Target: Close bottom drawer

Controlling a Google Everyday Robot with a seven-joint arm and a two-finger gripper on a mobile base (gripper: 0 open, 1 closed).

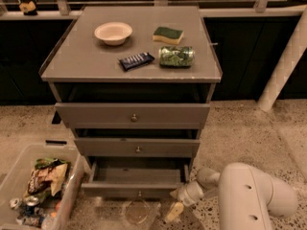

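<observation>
The robot's arm comes into the scene from the near right corner. Its broad white upper link (256,200) is a thick, rounded casing that fills much of that corner, with small dark fastener holes along its side. From the link's left end, a narrower white wrist (197,188) made of short rounded segments reaches left and slightly down. The pincer (175,211) sits at the end of the wrist, low in the near part of the scene and a little right of centre. It points down and to the left, with a pale yellowish tip at its lowest end.
</observation>
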